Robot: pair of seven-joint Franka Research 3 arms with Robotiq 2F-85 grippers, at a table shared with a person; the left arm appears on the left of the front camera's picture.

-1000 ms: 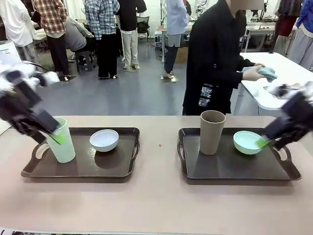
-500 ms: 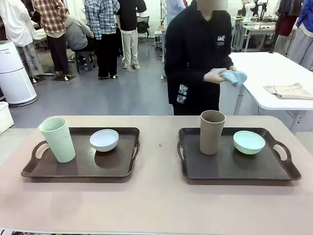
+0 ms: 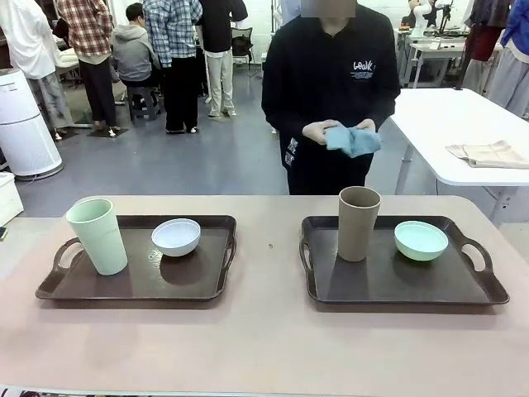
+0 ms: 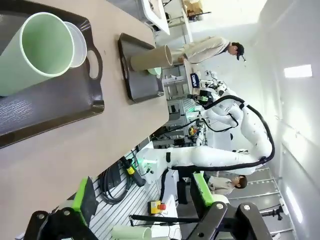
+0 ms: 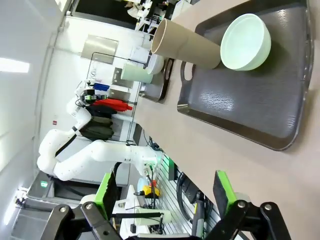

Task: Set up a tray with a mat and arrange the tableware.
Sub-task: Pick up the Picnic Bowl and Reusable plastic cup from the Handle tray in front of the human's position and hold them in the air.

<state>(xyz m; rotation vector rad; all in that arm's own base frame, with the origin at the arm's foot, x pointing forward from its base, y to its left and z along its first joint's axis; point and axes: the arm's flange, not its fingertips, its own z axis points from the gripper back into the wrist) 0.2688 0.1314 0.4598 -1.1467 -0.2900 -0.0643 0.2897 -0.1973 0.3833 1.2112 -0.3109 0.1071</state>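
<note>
Jaws stand wide and empty on the left gripper (image 4: 142,181) and right gripper (image 5: 164,180), clear of the table (image 3: 264,347); pale green cup (image 3: 97,235) and white bowl (image 3: 176,236) sit on the left tray (image 3: 132,287), brown cup (image 3: 358,223) and mint bowl (image 3: 421,240) on the right tray (image 3: 397,287), matless, and the far-side person's (image 3: 331,74) folded blue cloth (image 3: 353,140) is still in their hands.

White side table (image 3: 446,116) at right, white cylindrical unit (image 3: 23,124) at left, bystanders (image 3: 173,58) standing beyond
</note>
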